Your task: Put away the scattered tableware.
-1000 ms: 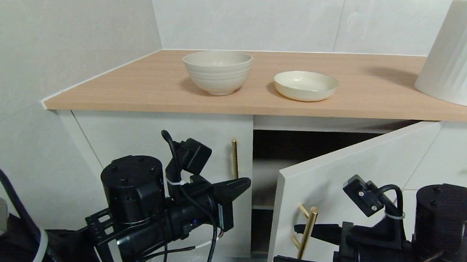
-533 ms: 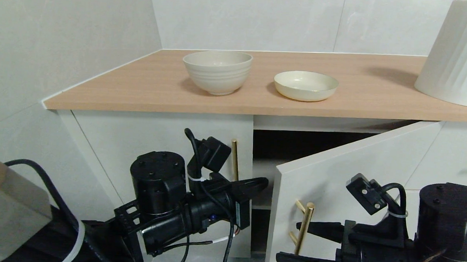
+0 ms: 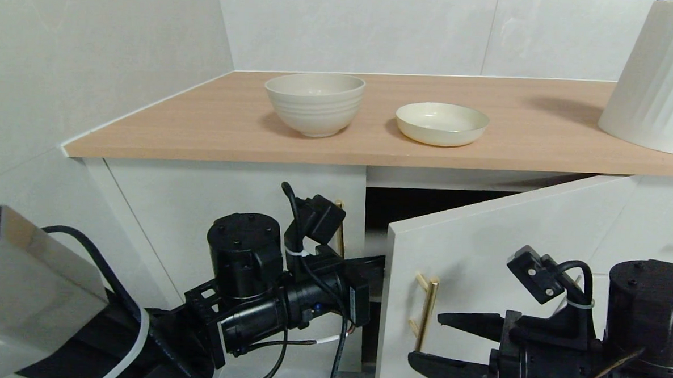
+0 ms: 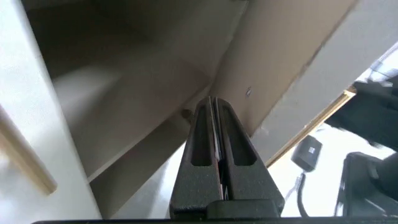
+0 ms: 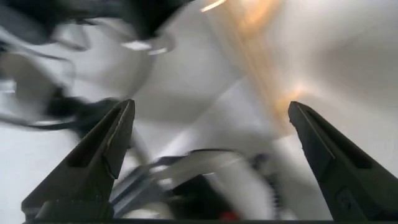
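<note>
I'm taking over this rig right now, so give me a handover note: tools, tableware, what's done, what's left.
Left tool: shut, tip at the free edge of the door, pointing into the gap.
Right tool: open, by the handle, holding nothing.
Tableware: bowl and dish stand on the counter, side by side, not touching.
Done: the door is partly open.
Left: probably swing the door wider, then move bowl and dish into the cupboard.
</note>
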